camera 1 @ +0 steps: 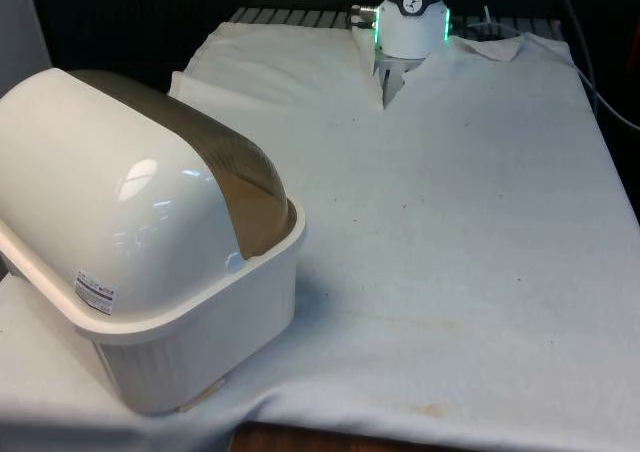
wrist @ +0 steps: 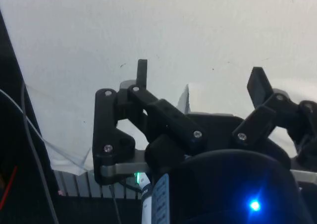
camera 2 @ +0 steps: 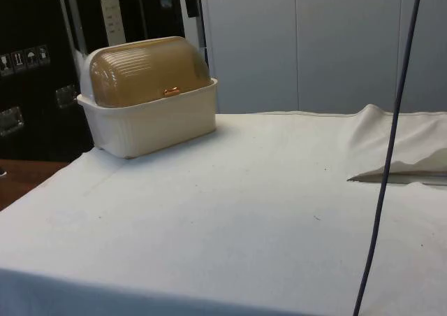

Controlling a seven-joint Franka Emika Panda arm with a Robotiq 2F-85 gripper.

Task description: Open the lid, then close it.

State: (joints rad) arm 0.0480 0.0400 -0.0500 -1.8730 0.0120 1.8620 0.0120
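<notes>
Bread box (camera 1: 150, 272): cream, sitting right up at the near edge of the desk (camera 1: 450, 252), on the front view's left.
Lid (camera 2: 150, 71): brownish see-through roll-top, pulled down shut, small handle (camera 2: 171, 91) at its lower edge.
Gripper (wrist: 200, 80): fingers (wrist: 142, 73) spread wide apart, nothing in them, hanging over bare white cloth well away from the box.

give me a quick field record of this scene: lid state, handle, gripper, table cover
container: cream bread box at the front view's left, on the table's near part
lid: amber roll-top lid, closed
handle: small copper handle at the lid's lower edge
gripper: gripper open, holding nothing, above the cloth
table cover: white cloth, creased near the robot
</notes>
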